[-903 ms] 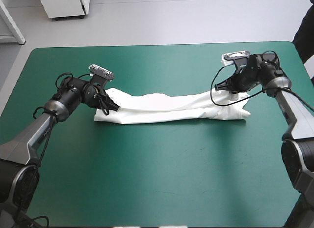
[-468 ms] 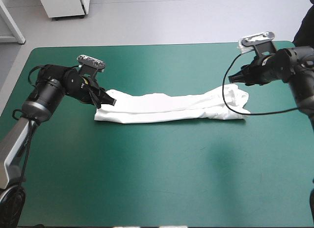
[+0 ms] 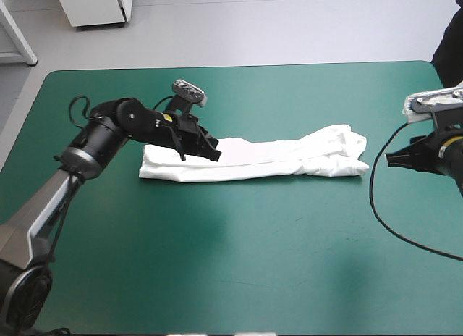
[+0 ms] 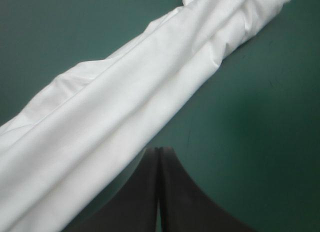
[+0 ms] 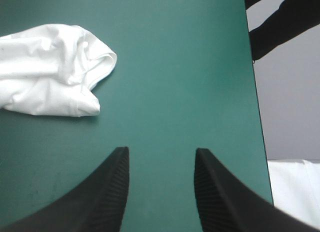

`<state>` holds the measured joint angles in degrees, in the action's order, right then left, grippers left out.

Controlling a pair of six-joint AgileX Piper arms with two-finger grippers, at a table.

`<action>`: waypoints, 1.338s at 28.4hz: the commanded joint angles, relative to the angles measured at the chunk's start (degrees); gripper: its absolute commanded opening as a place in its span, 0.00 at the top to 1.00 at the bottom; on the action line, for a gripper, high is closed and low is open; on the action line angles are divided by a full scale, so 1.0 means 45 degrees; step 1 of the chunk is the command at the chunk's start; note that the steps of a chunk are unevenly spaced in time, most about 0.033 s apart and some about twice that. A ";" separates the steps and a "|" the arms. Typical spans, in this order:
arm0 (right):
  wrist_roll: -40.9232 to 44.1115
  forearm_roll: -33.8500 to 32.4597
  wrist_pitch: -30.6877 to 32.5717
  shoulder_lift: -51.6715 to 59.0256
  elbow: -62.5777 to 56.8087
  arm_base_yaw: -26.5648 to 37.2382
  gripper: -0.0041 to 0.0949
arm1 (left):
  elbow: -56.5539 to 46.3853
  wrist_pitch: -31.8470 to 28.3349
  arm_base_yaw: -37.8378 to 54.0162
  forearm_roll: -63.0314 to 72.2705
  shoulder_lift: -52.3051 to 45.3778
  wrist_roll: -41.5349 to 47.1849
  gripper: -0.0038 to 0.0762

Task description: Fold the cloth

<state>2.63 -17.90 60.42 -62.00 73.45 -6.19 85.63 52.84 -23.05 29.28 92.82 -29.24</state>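
Presently: T-shirt (image 3: 253, 158) in long band, axis left-right across desk (image 3: 231, 263). Left claw (image 3: 213, 153) pinched together, empty, over band's left part, nearer. Right claw (image 3: 391, 161) spread apart, empty, beyond right end.

**High view:** camera above and behind the robot, facing forward and down, far enough back to take in nearly the whole worktop (image 3: 239, 263), its far edge near the top.

**Left wrist view:** camera above the left claw (image 4: 159, 151), looking along it, close over the T-shirt (image 4: 125, 107), which crosses the view slantwise.

**Right wrist view:** camera above the right claw (image 5: 160, 151), looking along it from farther off, across bare worktop to the T-shirt's bunched end and one worktop edge.

**Shared parts:** the high and right wrist views share that bunched end. The high and left wrist views share the long middle stretch.
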 commanded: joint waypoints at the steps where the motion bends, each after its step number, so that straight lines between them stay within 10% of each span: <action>1: 0.0409 -0.0748 -0.0294 0.0468 -0.0028 0.0002 0.55 | 0.0622 -0.1005 -0.0632 0.0530 0.0738 -0.0061 0.98; 17: 0.1983 -0.3318 -0.0711 -0.2678 0.0066 0.0125 0.64 | 0.4586 -0.0025 -0.1113 -0.0736 0.5783 0.0511 0.98; 30: -0.0827 0.4138 -0.0100 -0.3784 0.1758 0.3257 0.64 | 0.4687 0.0618 -0.1087 -0.0429 0.6388 0.0511 0.98; 38: -0.2534 0.9905 0.0685 -0.5156 0.1758 0.5259 0.42 | 0.4687 0.0711 -0.1087 -0.0229 0.6362 0.0511 0.98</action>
<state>-7.03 20.36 64.14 -83.75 79.50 16.26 105.43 55.20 -27.78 26.09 124.60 -27.48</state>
